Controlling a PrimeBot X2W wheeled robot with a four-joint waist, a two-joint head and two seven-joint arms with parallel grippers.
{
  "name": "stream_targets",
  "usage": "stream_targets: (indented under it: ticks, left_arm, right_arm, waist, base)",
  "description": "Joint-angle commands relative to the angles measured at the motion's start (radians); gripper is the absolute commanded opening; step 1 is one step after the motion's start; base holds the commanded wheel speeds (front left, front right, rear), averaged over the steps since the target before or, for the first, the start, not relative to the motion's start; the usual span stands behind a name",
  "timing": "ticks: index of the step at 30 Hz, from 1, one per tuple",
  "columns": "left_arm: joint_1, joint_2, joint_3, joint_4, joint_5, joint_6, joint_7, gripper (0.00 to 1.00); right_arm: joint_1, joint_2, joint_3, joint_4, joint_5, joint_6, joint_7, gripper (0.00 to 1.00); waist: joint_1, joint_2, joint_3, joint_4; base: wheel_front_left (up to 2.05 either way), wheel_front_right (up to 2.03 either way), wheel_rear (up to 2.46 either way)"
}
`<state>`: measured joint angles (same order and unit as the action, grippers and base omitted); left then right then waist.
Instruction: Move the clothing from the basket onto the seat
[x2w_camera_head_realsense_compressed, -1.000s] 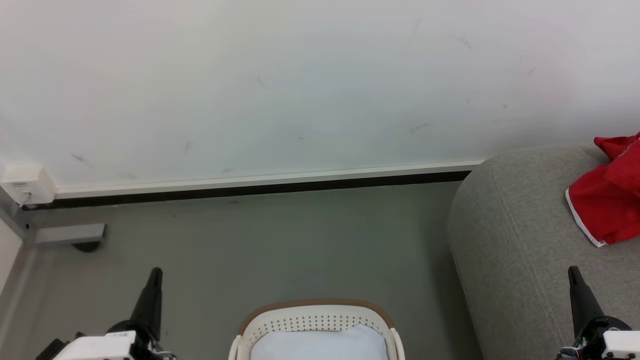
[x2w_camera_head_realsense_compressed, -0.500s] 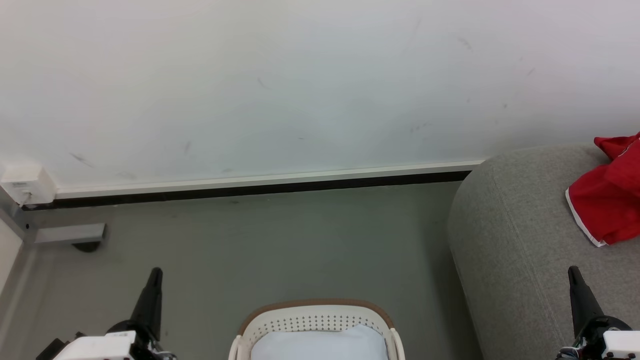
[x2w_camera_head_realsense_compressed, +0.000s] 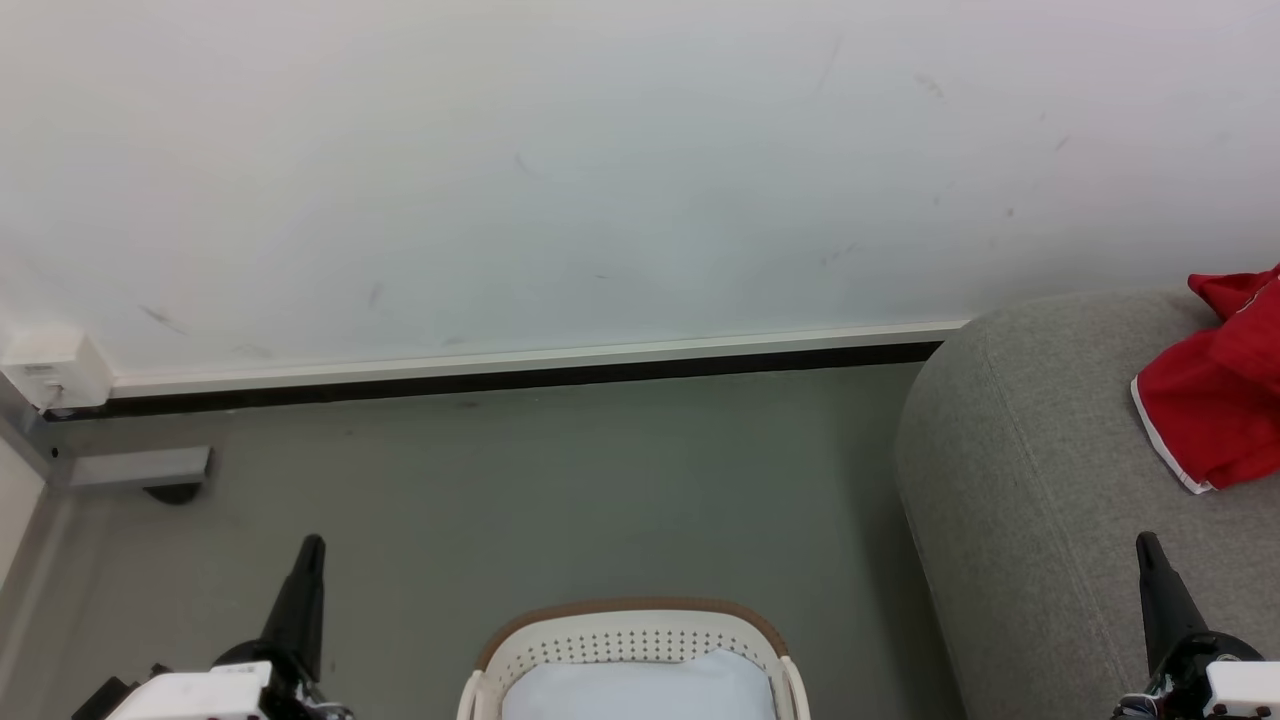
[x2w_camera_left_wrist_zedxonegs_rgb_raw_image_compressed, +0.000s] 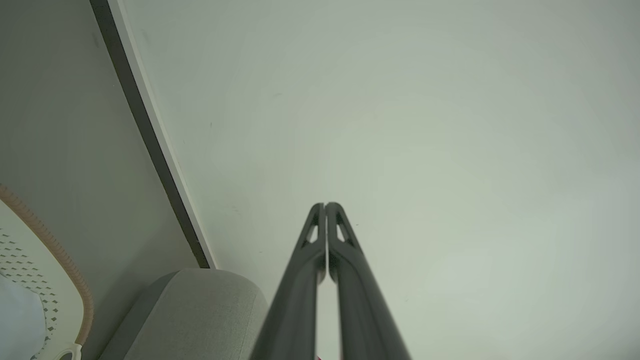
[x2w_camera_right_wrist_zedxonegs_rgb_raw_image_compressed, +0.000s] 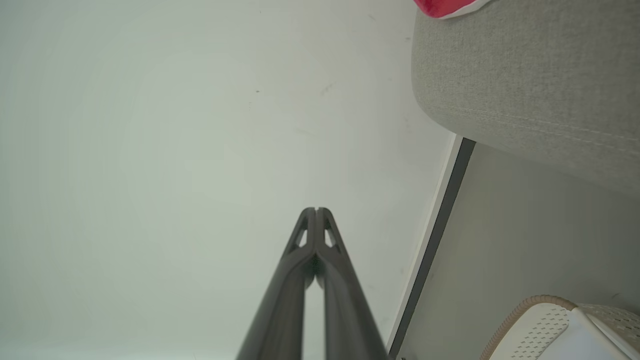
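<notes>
**A:** Where is the clothing (x2w_camera_head_realsense_compressed: 1215, 400)?

**B:** A red piece with white trim lies crumpled on the seat (x2w_camera_head_realsense_compressed: 1020, 480), over at the right and close to the wall (x2w_camera_head_realsense_compressed: 600, 150).

**A:** And the basket (x2w_camera_head_realsense_compressed: 625, 607)?

**B:** It stands on the floor (x2w_camera_head_realsense_compressed: 560, 470), left of the seat and apart from it. I can see its far end, with the brown rim band, the perforated white side, and something pale (x2w_camera_head_realsense_compressed: 640, 690) lying inside.

**A:** What about the grippers?

**B:** The left gripper (x2w_camera_left_wrist_zedxonegs_rgb_raw_image_compressed: 325, 205) hangs over the floor to the left of the basket, its two dark fingers pressed together on nothing. The right gripper (x2w_camera_right_wrist_zedxonegs_rgb_raw_image_compressed: 316, 210) is against the near part of the seat, clenched and empty like the other, well apart from the red cloth. Both point toward the wall.
</notes>
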<state>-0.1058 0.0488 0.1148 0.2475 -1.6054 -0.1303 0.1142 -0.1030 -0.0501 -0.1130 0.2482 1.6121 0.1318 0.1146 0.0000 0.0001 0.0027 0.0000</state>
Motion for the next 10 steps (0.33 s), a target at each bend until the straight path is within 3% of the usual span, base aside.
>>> stream_targets:
  ticks: [1, 10]
  left_arm:
    - [-0.008, 0.002, 0.002, -0.003, -0.013, -0.003, 0.004, 0.0]
    - [-0.008, 0.002, 0.002, -0.003, -0.013, -0.003, 0.004, 0.0]
  right_arm:
    - [-0.013, 0.0, -0.004, -0.005, 0.001, -0.002, 0.003, 0.0]
    - [-0.012, 0.0, -0.004, -0.005, 0.001, -0.002, 0.003, 0.0]
  waist:
    - [0.0, -0.0001, 0.0, 0.0]
    - [0.0, -0.0001, 0.0, 0.0]
  base:
    - [0.0, 0.0, 0.0]
    - [0.0, 0.0, 0.0]
